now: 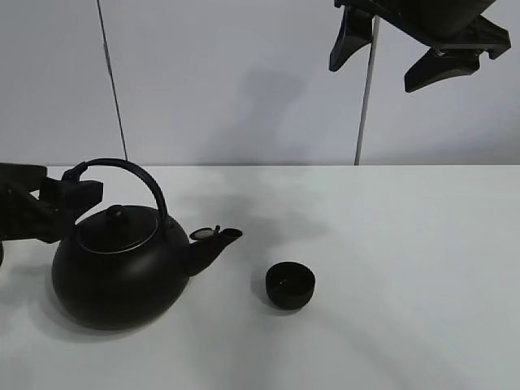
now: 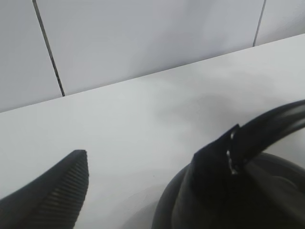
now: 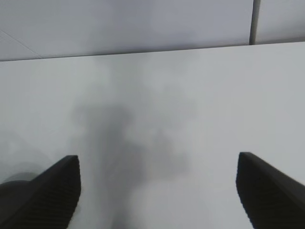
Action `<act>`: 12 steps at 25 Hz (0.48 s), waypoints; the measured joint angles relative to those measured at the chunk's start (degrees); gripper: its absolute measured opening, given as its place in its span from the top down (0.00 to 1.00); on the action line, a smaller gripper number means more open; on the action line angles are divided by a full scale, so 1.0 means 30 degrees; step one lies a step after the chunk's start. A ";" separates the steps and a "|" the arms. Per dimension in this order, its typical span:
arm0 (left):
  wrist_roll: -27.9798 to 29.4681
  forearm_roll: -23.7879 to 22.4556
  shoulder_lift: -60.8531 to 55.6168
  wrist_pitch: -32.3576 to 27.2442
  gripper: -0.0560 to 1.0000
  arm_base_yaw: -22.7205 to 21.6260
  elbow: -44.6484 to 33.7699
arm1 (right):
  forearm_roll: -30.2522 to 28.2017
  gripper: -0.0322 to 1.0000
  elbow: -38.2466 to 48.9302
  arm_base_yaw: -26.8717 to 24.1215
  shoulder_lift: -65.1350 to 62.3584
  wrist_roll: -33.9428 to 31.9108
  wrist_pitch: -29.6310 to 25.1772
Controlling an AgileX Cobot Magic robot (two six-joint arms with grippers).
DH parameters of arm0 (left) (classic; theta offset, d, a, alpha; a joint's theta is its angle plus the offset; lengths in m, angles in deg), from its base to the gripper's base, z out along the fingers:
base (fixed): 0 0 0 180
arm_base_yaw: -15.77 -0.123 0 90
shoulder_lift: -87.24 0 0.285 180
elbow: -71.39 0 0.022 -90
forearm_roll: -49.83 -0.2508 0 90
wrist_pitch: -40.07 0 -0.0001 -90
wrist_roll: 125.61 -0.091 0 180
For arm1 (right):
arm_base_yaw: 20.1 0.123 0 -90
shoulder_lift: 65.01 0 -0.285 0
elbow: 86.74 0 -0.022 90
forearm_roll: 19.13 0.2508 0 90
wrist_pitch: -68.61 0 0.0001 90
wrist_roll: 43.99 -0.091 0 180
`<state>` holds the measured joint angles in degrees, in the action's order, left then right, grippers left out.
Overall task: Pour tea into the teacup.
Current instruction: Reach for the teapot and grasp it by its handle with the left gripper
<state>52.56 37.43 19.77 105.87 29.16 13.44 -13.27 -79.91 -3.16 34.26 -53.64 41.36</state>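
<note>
Black, small, handleless teacup (image 1: 290, 284), glossy inside. Stands upright on white surface (image 1: 422, 317), just right of kettle (image 1: 122, 272) spout. Left arm (image 1: 24, 203) low at kettle handle (image 1: 134, 168), left jaws apart, bare surface showing between. Right arm (image 1: 439, 16) raised high, right jaws wide and empty, well above and right of teacup.

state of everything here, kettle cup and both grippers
large round black kettle with arched handle: upright on the white table, lid on, spout toward the cup
small round black handleless teacup: upright, apart from the kettle, contents unclear
left gripper: open, at the kettle's handle, not shut on it
right gripper: open, empty, high above the table
</note>
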 joint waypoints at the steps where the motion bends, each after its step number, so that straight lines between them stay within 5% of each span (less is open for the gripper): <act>1: 0.0000 0.0000 0.0146 0.0000 0.44 0.0000 0.0074 | 0.0000 0.37 0.0000 0.0000 0.0000 0.0000 0.0000; 5: 0.0000 0.0000 0.0799 0.0023 0.47 0.0000 0.0076 | 0.0000 0.37 0.0000 0.0000 0.0000 0.0000 0.0000; 12: -0.0668 -0.1576 0.1039 -0.0052 0.82 0.0000 0.0940 | 0.0000 0.37 0.0000 0.0000 0.0000 0.0000 0.0000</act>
<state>50.55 32.71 22.89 105.71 29.16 16.26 -13.27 -79.91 -3.16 34.26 -53.64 41.36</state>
